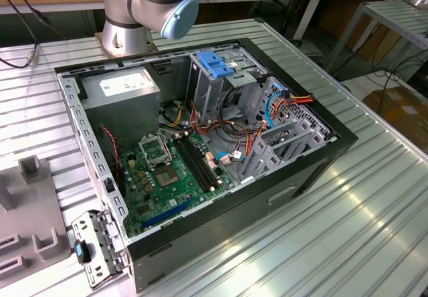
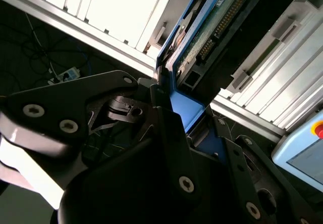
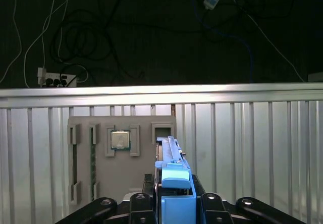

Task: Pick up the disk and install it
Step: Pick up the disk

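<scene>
Claw (image 3: 175, 189) is clamped on the blue end tab of the disk (image 3: 170, 153), seen edge-on in the first wrist view. The disk's far end points at a grey fixture plate (image 3: 121, 176) on the slatted desk (image 3: 252, 148); contact there unclear. Step judged: pick-up in hand, install not done. Insertion would call for squaring the carrier to the drive cage (image 1: 204, 93) in the open case (image 1: 221, 225).

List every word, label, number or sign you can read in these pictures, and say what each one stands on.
No text here can be read.
White sticker on the power supply box: print too small.
Processor chip on the grey tray: marking too small.
The disk, gripped in the hand: circuit board print blurred.
</scene>
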Motion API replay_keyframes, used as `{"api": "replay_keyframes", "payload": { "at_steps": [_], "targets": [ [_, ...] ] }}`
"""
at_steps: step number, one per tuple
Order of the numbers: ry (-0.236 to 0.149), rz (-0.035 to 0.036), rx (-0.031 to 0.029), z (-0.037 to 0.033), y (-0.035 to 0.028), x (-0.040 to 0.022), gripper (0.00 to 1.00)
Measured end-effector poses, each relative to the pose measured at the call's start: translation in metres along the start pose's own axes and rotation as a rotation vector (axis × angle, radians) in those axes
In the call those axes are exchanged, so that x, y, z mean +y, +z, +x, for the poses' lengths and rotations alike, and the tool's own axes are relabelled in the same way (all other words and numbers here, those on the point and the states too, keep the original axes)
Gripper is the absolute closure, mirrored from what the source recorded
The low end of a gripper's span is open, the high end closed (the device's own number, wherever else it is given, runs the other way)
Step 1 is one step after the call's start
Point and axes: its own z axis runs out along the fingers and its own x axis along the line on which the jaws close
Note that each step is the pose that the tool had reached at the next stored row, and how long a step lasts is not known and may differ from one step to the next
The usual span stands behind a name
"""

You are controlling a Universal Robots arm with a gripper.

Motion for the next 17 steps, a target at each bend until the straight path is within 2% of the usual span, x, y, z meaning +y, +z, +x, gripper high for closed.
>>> {"api": "replay_keyframes", "payload": {
  "at_steps": [17],
  "targets": [
    [0.0,-0.0001,0.0,0.0,-0.004,0.0,0.63]
  ]
}}
